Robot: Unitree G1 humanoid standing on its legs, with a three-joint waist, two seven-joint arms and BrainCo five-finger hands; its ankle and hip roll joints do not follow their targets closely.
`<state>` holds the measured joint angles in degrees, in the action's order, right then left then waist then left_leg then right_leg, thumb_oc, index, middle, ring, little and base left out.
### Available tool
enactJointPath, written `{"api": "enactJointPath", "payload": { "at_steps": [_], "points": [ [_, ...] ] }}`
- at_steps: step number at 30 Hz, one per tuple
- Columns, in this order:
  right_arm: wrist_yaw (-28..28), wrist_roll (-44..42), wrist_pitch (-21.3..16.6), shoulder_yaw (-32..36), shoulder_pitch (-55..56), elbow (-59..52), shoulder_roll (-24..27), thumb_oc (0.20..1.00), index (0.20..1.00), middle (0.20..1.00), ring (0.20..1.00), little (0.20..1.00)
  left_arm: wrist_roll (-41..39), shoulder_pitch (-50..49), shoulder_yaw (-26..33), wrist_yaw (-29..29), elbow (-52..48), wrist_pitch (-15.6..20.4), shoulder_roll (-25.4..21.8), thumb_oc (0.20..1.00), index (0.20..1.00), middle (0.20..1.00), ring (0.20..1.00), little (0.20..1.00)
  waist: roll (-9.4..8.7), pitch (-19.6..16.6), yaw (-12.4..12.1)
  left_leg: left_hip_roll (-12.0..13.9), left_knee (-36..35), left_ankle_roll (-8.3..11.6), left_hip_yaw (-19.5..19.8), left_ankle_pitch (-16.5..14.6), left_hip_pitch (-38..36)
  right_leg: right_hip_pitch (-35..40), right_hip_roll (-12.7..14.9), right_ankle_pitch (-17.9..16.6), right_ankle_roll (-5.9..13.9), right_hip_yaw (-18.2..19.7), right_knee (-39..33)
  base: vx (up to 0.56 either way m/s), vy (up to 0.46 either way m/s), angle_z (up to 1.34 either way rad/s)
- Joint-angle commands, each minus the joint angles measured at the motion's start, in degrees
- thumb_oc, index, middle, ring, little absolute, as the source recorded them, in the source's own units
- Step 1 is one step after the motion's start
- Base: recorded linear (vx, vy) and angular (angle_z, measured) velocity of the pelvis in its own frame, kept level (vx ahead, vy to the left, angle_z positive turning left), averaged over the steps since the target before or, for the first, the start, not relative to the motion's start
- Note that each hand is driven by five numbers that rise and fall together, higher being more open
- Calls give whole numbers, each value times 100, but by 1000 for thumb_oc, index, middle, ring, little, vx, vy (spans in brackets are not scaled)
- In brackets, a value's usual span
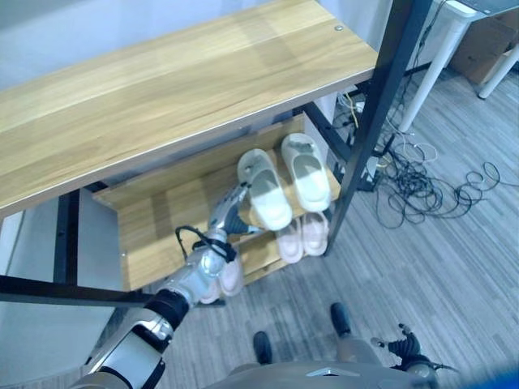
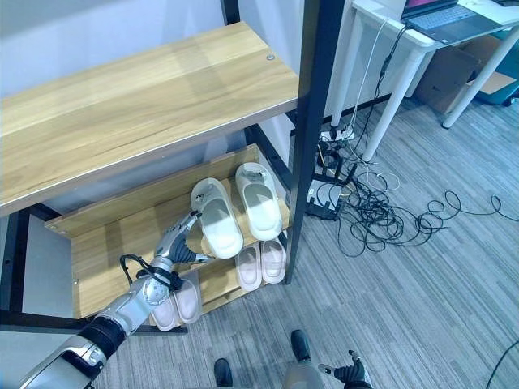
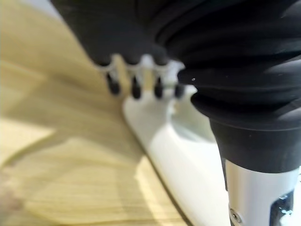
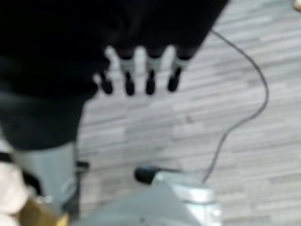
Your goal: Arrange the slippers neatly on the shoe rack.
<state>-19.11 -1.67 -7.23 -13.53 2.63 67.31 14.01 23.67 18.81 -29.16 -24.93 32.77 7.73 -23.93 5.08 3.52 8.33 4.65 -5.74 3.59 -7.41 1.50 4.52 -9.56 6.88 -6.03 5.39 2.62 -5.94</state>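
The left hand (image 1: 231, 212), fingers extended, is touching the near white slipper (image 1: 266, 190) on the middle shelf (image 1: 162, 212), apparently aligning it with its mate (image 1: 305, 171). Next: straighten both. Count: two white slippers; four pink slippers (image 1: 302, 237) below. The right hand (image 4: 136, 70) is hanging relaxed.

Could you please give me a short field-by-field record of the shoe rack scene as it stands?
middle shelf: wooden shelf carrying a pair of white slippers, toes toward the back
lower shelf: two pairs of pink slippers
left hand: left hand beside the nearer white slipper, fingers straight against its side
right hand: right hand low over the grey floor, holding nothing
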Motion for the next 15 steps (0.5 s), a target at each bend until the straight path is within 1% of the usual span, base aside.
{"api": "enactJointPath", "payload": {
  "at_steps": [1, 15],
  "points": [
    [-55, -34, -18, 25, -218, 219, 263, 1000, 1000, 1000, 1000, 1000, 136, 1059, 0, -7, 535, 62, 296, 1000, 1000, 1000, 1000, 1000, 329, 89, 80, 106, 74, 184, 219, 45, 205, 111, -218, 504, 206, -157, 94, 0, 0, 0],
    [-92, -78, -23, -7, -344, 253, 303, 1000, 1000, 1000, 1000, 1000, 200, 1382, -158, -87, 704, -20, 524, 1000, 1000, 1000, 1000, 1000, 316, 132, 131, 136, 74, 174, 176, 49, 272, 6, -242, 466, 197, -75, 100, 2, -4, -2]
  ]
}}
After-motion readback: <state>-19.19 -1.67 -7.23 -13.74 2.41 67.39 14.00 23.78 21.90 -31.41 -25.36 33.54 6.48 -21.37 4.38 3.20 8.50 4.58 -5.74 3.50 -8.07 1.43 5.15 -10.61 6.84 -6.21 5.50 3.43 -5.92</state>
